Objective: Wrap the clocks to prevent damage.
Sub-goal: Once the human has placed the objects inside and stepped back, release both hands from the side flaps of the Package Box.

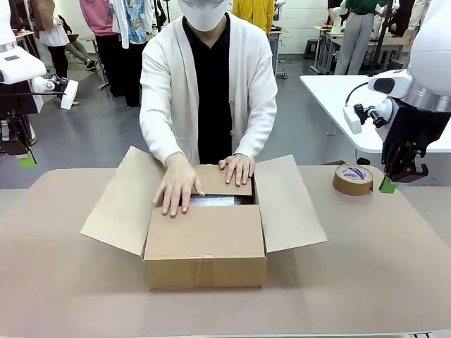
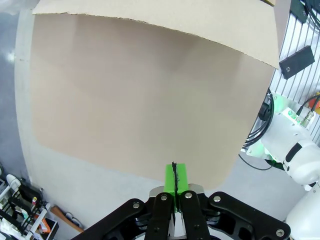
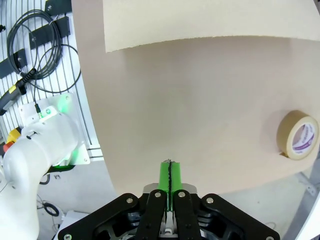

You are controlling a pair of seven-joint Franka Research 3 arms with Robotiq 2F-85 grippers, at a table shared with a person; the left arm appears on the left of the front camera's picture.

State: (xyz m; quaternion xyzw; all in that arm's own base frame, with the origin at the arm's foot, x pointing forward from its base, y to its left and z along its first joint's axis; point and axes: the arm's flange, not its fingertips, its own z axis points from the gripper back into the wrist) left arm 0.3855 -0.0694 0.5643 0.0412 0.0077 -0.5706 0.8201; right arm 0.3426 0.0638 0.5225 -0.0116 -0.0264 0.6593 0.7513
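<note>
- Front view: a brown cardboard box (image 1: 204,246) sat mid-table (image 1: 63,296), its side flaps spread wide and its near flap folded down.
- A person at the far side pressed one hand (image 1: 178,184) on the near flap and the other hand (image 1: 237,167) flat on the far flap.
- The clocks (image 1: 218,201), a greyish bubble-wrap bundle, showed through the slit between the two flaps, inside the box.
- A tape roll (image 1: 353,179) lay flat to the right of the box.
- The left gripper (image 2: 174,170) had its green pads pressed together on nothing, above the table's edge.
- The right gripper (image 3: 170,167) was likewise pinched closed and empty, near the tape roll.
</note>
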